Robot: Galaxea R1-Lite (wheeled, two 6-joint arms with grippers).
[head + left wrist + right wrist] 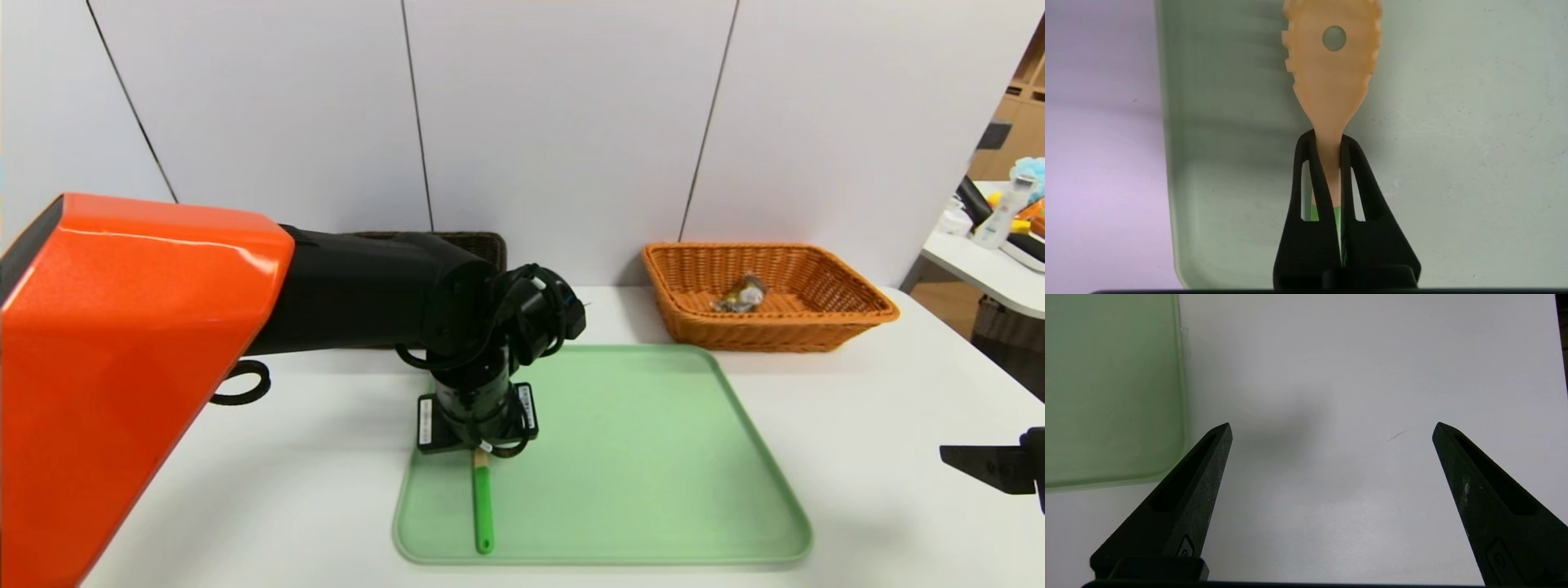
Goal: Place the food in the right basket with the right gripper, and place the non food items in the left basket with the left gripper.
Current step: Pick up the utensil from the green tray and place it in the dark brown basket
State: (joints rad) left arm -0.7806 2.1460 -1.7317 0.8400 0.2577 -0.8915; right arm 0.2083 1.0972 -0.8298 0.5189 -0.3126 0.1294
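One green tray (pixel 637 457) lies on one white table (pixel 882 490), and of the two baskets, the orange-tan basket (pixel 771 335) stands beyond the tray's far right corner, the dark brown basket (pixel 490 247) beyond its far left one. Only the left wrist view shows how the left gripper (pixel 1328 136) stands over the tray's left part: its jaws are clenched on the neck of the single fork-like spoon (pixel 1331 81), one on each side, just above where the green handle begins. From the head view, the claw's own body hides that grip and the yellow pronged head, leaving the green handle in sight, pointing to the tray's near edge. Relative to the claw, the spoon runs between the two fingers, its head reaching out past the tips, with one round hole in it. Just one packet of clear-wrapped food (pixel 741 294) sits in the orange-tan basket, seen in the head view alone. Most of the dark brown basket is behind the left arm (pixel 367 286), so its contents cannot be told. Off the tray's right side, the right gripper (pixel 1333 430) hangs above bare table, its two fingers spread wide and holding nothing.
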